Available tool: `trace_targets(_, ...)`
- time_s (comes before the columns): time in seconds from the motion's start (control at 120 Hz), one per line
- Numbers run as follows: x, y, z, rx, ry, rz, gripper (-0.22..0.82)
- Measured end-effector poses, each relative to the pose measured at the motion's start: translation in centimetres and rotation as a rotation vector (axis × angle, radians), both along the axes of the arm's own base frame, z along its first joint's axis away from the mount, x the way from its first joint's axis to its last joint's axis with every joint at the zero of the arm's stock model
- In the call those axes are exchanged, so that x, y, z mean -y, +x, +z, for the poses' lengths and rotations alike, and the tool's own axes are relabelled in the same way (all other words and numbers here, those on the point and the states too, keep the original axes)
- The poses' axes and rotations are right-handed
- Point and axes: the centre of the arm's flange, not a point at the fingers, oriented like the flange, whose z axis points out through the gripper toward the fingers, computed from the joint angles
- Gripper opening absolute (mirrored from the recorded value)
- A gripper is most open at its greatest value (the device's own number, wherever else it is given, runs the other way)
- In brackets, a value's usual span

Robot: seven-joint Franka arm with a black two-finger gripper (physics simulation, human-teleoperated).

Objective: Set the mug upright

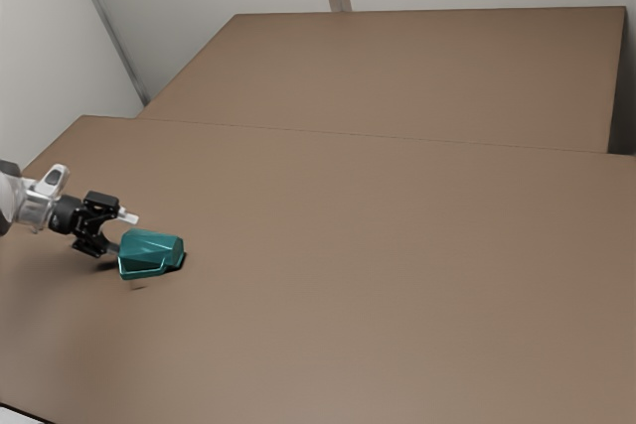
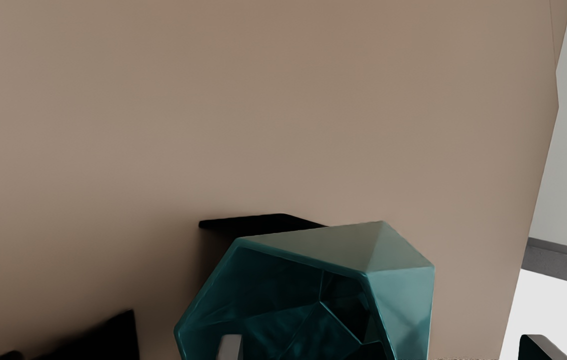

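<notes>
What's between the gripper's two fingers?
Wrist view: the teal mug's side wall and part of its open mouth. One finger overlaps the mouth; the other finger stands apart, outside the wall.

One camera is looking down across the table (image 1: 397, 275) from the arm's (image 1: 36, 208) side, standing well back, another is riding on the hand (image 1: 122, 233), peering down from close by into the mug (image 2: 273, 295), both catching mug and table

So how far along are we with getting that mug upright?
Done: the gripper is at the teal faceted mug, one finger seen against its open mouth. In hand: nothing gripped; the fingers stand wide apart. Left: closing on it and righting it, since it lies on its side.
</notes>
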Motion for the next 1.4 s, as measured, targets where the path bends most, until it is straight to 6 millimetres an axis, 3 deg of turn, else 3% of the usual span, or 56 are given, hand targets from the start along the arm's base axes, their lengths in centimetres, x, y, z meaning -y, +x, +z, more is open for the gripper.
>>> trace_targets(0.267, 1.8, 0.9, -0.1, 0.048, -0.032, -0.036, 0.59)
trace_targets(0.333, 1.9, 1.0, 0.0, 0.057, -0.034, -0.040, 0.50)
trace_targets(0.5, 2.0, 1.0, 0.0, 0.070, -0.037, -0.045, 0.13)
trace_targets(0.6, 2.1, 1.0, 0.0, 0.074, -0.047, -0.052, -0.01)
trace_targets(0.792, 2.7, 1.0, 0.6, 0.092, -0.079, -0.067, -0.12)
trace_targets(1.008, 3.7, 1.3, 0.9, 0.107, -0.122, -0.088, -0.16)
trace_targets(1.2, 6.6, 3.9, 6.3, 0.177, -0.079, -0.182, -0.17)
trace_targets(1.3, 9.3, 6.5, 11.3, 0.186, 0.078, -0.335, -0.17)
trace_targets(1.4, 11.7, 8.1, 12.9, 0.139, 0.274, -0.463, -0.17)
